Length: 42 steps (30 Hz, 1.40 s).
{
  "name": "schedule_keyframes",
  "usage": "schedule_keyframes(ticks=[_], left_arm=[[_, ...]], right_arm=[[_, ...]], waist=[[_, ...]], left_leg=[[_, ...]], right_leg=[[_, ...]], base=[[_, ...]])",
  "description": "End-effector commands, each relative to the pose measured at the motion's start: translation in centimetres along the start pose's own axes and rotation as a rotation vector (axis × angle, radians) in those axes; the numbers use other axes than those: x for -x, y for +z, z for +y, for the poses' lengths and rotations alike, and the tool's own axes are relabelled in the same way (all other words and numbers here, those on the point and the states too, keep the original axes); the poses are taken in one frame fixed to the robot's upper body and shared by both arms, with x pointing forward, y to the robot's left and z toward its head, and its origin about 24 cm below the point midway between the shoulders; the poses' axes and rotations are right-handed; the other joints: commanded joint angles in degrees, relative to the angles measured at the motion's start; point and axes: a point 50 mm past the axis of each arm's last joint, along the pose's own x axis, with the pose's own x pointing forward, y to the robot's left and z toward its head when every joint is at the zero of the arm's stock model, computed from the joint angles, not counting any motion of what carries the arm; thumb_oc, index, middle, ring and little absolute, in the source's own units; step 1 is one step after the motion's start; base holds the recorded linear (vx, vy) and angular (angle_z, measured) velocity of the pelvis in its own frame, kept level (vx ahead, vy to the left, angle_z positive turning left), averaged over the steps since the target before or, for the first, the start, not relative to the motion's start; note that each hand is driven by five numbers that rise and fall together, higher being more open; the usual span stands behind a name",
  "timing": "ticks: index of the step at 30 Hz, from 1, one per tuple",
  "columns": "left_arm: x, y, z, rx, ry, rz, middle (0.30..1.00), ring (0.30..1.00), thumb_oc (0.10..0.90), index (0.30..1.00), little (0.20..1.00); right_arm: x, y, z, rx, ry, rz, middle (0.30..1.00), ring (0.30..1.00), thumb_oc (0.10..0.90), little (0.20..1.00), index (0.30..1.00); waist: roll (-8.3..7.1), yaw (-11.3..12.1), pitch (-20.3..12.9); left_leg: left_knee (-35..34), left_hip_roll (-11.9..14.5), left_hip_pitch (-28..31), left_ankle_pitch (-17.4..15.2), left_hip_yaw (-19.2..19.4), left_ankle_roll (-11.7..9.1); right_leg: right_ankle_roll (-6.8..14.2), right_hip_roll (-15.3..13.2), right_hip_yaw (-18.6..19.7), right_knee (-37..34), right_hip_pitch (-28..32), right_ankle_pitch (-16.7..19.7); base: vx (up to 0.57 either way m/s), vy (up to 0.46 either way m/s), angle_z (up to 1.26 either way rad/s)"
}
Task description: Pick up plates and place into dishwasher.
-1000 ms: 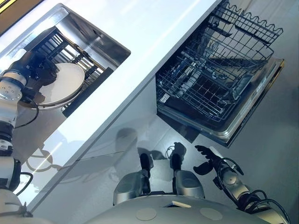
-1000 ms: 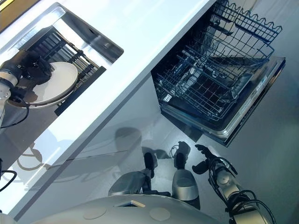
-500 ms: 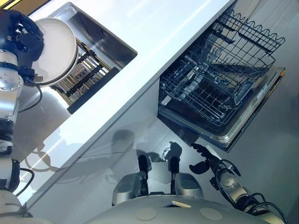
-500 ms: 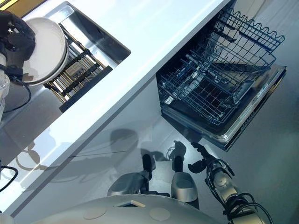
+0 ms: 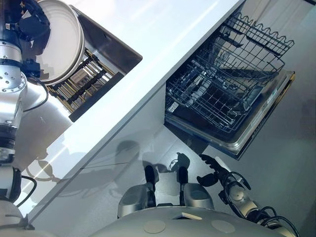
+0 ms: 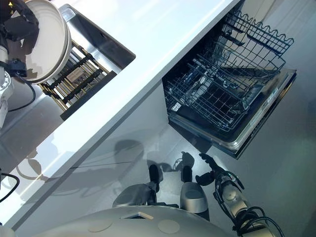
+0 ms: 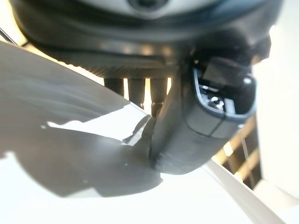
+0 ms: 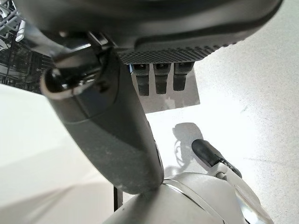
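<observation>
Left hand (image 5: pixel 30 24) clamped on the rim of a white plate (image 5: pixel 60 39), held tilted above the sink (image 5: pixel 106 47), white worktop (image 5: pixel 163 34), open dishwasher (image 5: pixel 232 84), right hand (image 5: pixel 211 170) low, fingers loosely apart, empty

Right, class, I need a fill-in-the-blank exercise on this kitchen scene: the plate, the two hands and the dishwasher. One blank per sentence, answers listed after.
1. The white plate is held by the robot's ____ hand.
2. The plate is above the ____, where a dark rack lies.
3. The dishwasher door is ____, with its wire baskets pulled out.
4. The right hand, low by the floor, holds ____.

Missing words: left; sink; open; nothing
</observation>
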Motion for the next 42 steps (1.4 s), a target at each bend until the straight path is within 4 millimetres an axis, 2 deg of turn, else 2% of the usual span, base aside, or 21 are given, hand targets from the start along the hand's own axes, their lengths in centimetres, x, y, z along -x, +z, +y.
schedule_keyframes(ticks=[1,6,13,17,21,24,31,37,38,39,40,41,42], left_arm=[[-2.7,6.8,2.3,0.037,0.166,-0.279,0.300,0.300,0.100,0.300,0.200],[-3.0,5.4,1.6,-0.119,0.138,-0.209,0.300,0.300,0.100,0.300,0.200],[-3.0,4.0,0.5,-0.174,0.091,-0.141,0.300,0.300,0.100,0.300,0.200],[-3.2,3.6,-0.4,-0.283,0.070,-0.115,0.300,0.300,0.100,0.300,0.200],[-3.5,3.0,-0.3,-0.328,0.071,-0.077,0.300,0.300,0.100,0.300,0.200],[-3.4,1.7,-0.4,-0.371,0.087,-0.032,0.300,0.300,0.100,0.300,0.200],[-2.7,-0.2,-0.2,-0.374,0.164,0.019,0.300,0.300,0.100,0.300,0.200],[-1.8,-1.1,0.2,-0.310,0.307,0.025,0.300,0.300,0.100,0.300,0.200],[-1.6,-1.3,0.3,-0.265,0.341,0.024,0.493,0.493,0.325,0.493,0.425],[-1.6,-1.3,0.3,-0.265,0.342,0.024,0.493,0.493,0.325,0.493,0.425],[-1.3,-1.6,0.1,-0.222,0.352,0.026,0.594,0.594,0.443,0.594,0.543],[-1.2,-1.7,-0.1,-0.193,0.349,0.034,0.806,0.806,0.690,0.806,0.790],[-0.9,-1.9,-0.4,-0.155,0.345,0.037,0.900,0.900,0.800,0.900,0.900]], right_arm=[[1.5,-1.6,-0.3,0.023,-0.009,-0.009,0.900,0.900,0.800,0.900,0.900],[1.5,-1.5,-0.6,0.041,-0.010,-0.015,0.900,0.900,0.800,0.900,0.900],[1.5,-1.5,-1.3,0.057,-0.022,-0.018,0.900,0.900,0.800,0.900,0.900],[1.1,-0.7,-2.1,0.075,-0.032,-0.047,0.900,0.900,0.800,0.900,0.900],[1.0,-0.2,-2.6,0.078,-0.044,-0.063,0.900,0.900,0.800,0.900,0.900],[0.9,0.1,-3.0,0.072,-0.056,-0.077,0.900,0.900,0.800,0.900,0.900],[0.7,0.5,-2.8,0.065,-0.051,-0.089,0.900,0.900,0.800,0.900,0.900],[0.7,0.7,-2.3,0.063,-0.036,-0.092,0.900,0.900,0.800,0.900,0.900],[0.7,0.7,-2.2,0.066,-0.032,-0.092,0.900,0.900,0.800,0.900,0.900],[0.7,0.7,-2.2,0.067,-0.032,-0.092,0.900,0.900,0.800,0.900,0.900],[0.7,0.7,-2.0,0.066,-0.030,-0.092,0.900,0.900,0.800,0.900,0.900],[0.7,0.7,-2.0,0.067,-0.030,-0.093,0.900,0.900,0.800,0.900,0.900],[0.7,0.8,-1.9,0.068,-0.029,-0.095,0.900,0.900,0.800,0.900,0.900]], waist=[[3.49,-1.06,-5.91],[3.59,-1.98,-5.49],[3.22,-2.37,-4.39],[2.67,-2.53,-2.95],[2.18,-2.44,-2.00],[1.48,-2.33,-1.00],[0.43,-1.82,0.04],[-0.24,-1.12,-0.12],[-0.32,-0.96,-0.28],[-0.31,-0.99,-0.28],[-0.37,-0.82,-0.41],[-0.41,-0.75,-0.50],[-0.48,-0.69,-0.64]], left_leg=[[4.12,-3.41,-0.04,-9.10,-1.38,0.44],[4.85,-3.42,-0.63,-9.18,-0.50,0.32],[5.42,-3.19,-1.62,-8.79,-0.09,0.25],[6.38,-3.06,-3.34,-8.58,0.04,0.38],[6.88,-3.01,-4.50,-8.26,0.04,0.41],[6.95,-2.99,-5.51,-7.88,-0.01,0.50],[7.40,-2.90,-7.19,-7.39,-0.24,0.53],[7.50,-3.08,-7.63,-7.21,-1.03,0.43],[7.46,-3.11,-7.57,-7.22,-1.16,0.36],[7.45,-3.11,-7.56,-7.22,-1.17,0.36],[7.43,-3.11,-7.48,-7.25,-1.30,0.30],[7.39,-3.11,-7.45,-7.27,-1.36,0.28],[7.34,-3.13,-7.39,-7.28,-1.43,0.26]], right_leg=[[0.52,4.98,1.57,8.03,-5.00,-7.86],[0.54,5.07,1.98,8.11,-5.42,-7.68],[0.44,5.28,1.87,8.80,-6.18,-7.73],[0.29,5.33,2.15,9.61,-7.70,-7.63],[0.23,5.33,2.14,10.03,-8.63,-7.38],[0.30,5.36,2.05,10.40,-9.66,-7.04],[0.38,5.25,1.91,11.17,-11.40,-6.55],[0.49,5.04,1.53,11.41,-11.68,-6.52],[0.51,4.94,1.37,11.31,-11.50,-6.56],[0.51,4.93,1.36,11.31,-11.49,-6.56],[0.48,4.84,1.22,11.34,-11.40,-6.65],[0.49,4.78,1.13,11.35,-11.36,-6.72],[0.51,4.77,1.07,11.36,-11.32,-6.77]], base=[[0.03,-0.006,-0.06],[0.01,0.011,-0.11],[0.00,0.007,-0.01],[-0.06,0.016,0.00],[-0.06,0.012,0.01],[-0.07,0.009,0.02],[-0.06,0.000,0.02],[-0.03,-0.002,0.04],[-0.01,0.003,0.07],[0.00,0.008,0.10],[0.00,0.010,0.09],[-0.01,0.014,0.08],[-0.01,0.014,0.04]])
